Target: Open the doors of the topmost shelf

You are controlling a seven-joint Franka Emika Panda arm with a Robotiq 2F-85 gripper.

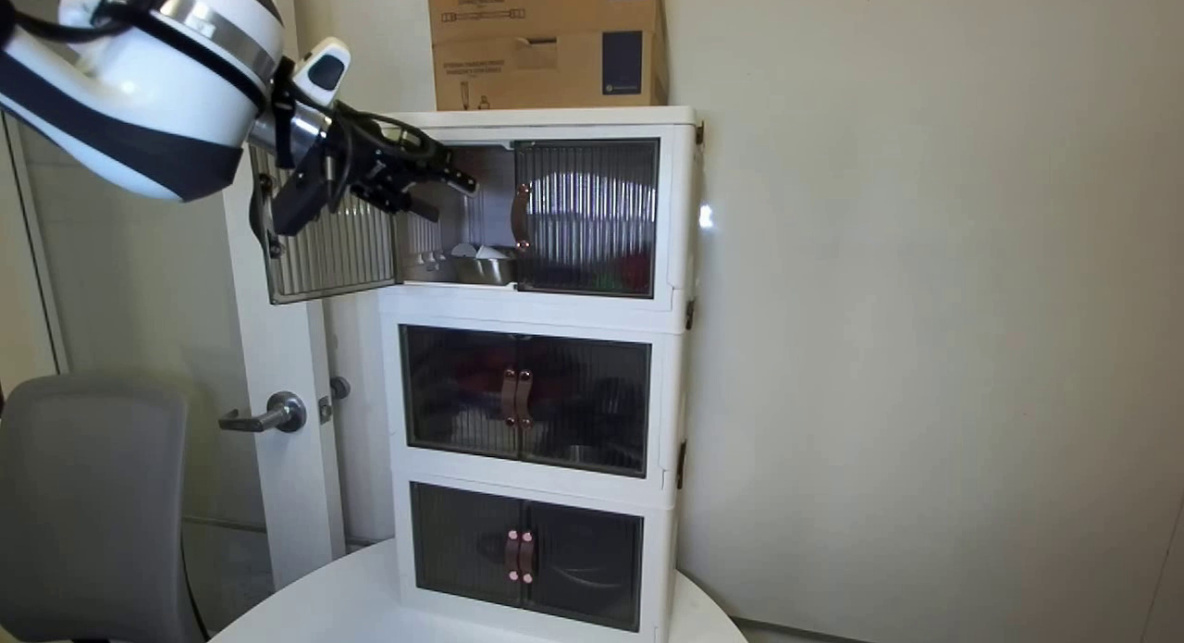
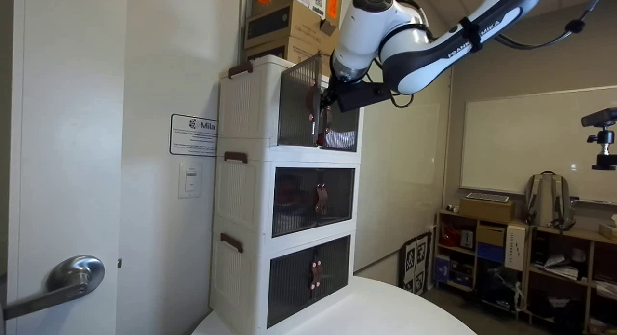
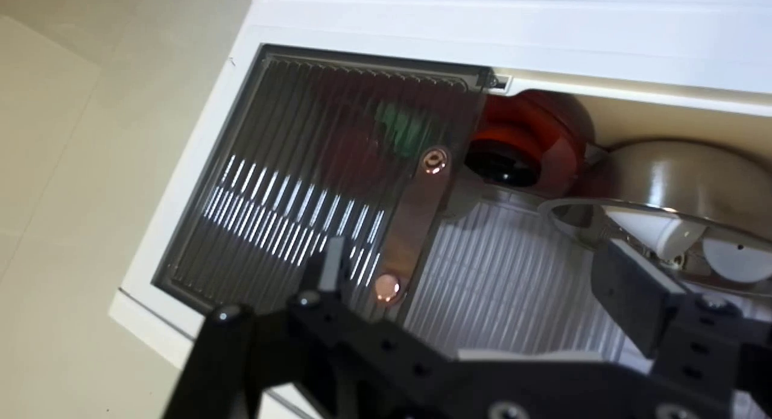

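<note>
Topmost shelf (image 1: 555, 118): up there, right under the cardboard boxes (image 1: 546, 74)
Swung door (image 1: 342, 245): standing outward, ribbed panel and all
Closed door (image 1: 592, 208): flush, brown handle (image 1: 520, 219) upright
Gripper (image 1: 455, 202): fingers spread apart, at the shelf's mouth, near that handle
Metal bowl (image 1: 486, 270): inside

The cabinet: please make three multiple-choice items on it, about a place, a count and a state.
1. Where is the bowl? A) chair B) table C) top shelf
2. How many tiers has the cabinet? A) two B) three C) five
3. How are the top doors? A) one open, one shut B) both open C) both shut

1 C, the wrist view shows it inside; 2 B, three stand stacked; 3 A, one door is swung out, the other covers its half.
</note>
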